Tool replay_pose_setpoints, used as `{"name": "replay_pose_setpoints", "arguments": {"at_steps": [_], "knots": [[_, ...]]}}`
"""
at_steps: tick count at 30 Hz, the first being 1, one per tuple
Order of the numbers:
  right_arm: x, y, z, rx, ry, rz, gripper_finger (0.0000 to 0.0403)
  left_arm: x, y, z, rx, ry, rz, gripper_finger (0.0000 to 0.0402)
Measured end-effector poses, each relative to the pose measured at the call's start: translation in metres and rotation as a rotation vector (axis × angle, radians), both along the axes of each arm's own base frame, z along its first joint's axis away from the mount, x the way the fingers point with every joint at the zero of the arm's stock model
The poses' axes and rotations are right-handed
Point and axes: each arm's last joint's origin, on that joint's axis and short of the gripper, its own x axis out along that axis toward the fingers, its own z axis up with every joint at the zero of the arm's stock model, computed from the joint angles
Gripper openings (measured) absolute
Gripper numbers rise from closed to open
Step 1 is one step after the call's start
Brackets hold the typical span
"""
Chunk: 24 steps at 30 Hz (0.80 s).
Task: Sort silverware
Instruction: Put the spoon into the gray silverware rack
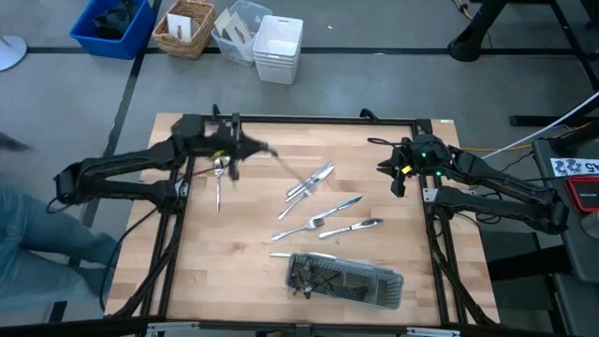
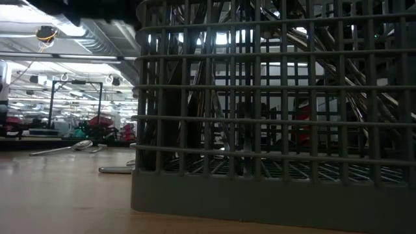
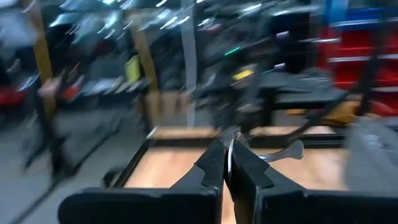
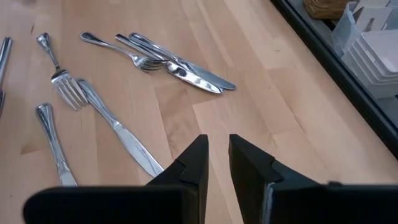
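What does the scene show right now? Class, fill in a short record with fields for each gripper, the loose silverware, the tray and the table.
left gripper: over the table's far left part, shut on a piece of silverware
right gripper: waiting at the table's right edge, slightly parted, holding nothing
loose silverware: forks and knives scattered mid-table; one more piece lies below the left gripper
tray: grey mesh, near edge, already holding cutlery
table: light wood
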Motion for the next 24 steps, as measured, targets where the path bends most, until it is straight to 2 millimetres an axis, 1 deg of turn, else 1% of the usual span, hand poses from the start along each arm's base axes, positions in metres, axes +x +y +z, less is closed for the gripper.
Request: {"name": "replay_pose_setpoints", "arguments": {"at_steps": [4,8,11,15,21,24], "knots": [[0.0,0.0,0.0,0.008,-0.003,-0.007,0.0065,-0.002,-0.034,0.01,0.146,-0.057,-0.177,0.0001],[0.0,0.0,0.0,0.008,-0.003,-0.007,0.0065,0.004,-0.064,0.008,0.307,-0.072,-0.32,0.0],[0.0,0.0,0.0,0.008,-0.003,-0.007,0.0065,0.011,-0.081,0.005,0.4,-0.089,-0.372,0.0],[0.0,0.0,0.0,0.008,-0.003,-0.007,0.0065,0.02,-0.098,0.002,0.483,-0.128,-0.427,0.0],[0.0,0.0,0.0,0.008,-0.003,-0.007,0.0065,0.033,-0.118,0.002,0.569,-0.134,-0.508,0.0001],[0.0,0.0,0.0,0.008,-0.003,-0.007,0.0065,0.039,-0.126,-0.002,0.64,-0.128,-0.54,0.0001]]}}
